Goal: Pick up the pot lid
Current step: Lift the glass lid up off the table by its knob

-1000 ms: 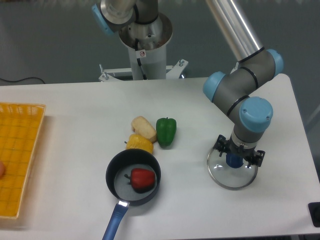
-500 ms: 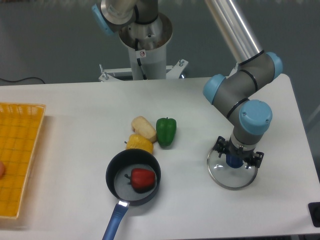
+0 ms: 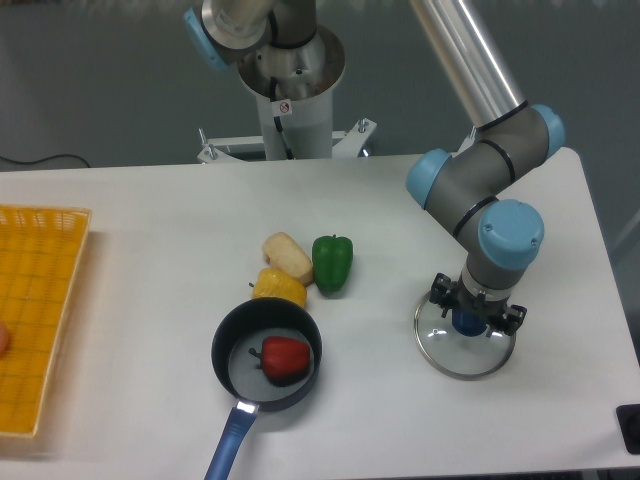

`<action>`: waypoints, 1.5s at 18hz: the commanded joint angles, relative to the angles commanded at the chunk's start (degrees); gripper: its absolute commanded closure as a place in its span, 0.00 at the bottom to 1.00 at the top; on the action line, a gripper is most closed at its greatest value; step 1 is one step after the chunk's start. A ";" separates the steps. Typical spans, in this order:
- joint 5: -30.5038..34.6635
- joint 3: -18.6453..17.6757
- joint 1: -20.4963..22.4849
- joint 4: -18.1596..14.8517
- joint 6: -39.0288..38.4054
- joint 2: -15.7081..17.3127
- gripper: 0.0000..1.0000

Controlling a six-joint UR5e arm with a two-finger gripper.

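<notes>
Pot lid [image 3: 462, 355] — one | fingers [image 3: 508, 318] — two, astride one knob [image 3: 468, 321] | pan [image 3: 230, 390]: one

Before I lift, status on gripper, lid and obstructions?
Gripper down, fingers either side of blue knob, grip unconfirmed. Lid flat on table. Pan and green pepper off to the side, not touching lid.

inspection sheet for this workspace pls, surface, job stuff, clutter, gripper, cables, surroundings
surface: white table, spills: nothing seen
job's things: glass lid lying flat, blue knob up
clutter: black pan with red pepper inside; yellow pepper, green pepper and pale oblong item beyond it
gripper: fingertips either side of the knob, grip cannot be told
cables: thin dark cable at upper left
surroundings: yellow crate at left, unclear items past the far edge
</notes>
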 joint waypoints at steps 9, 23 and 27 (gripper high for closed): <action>0.00 0.00 0.18 0.00 0.79 0.35 0.39; 0.18 -0.62 0.00 -4.82 1.50 6.06 0.40; 0.18 -0.62 -0.70 -8.52 1.32 8.43 0.40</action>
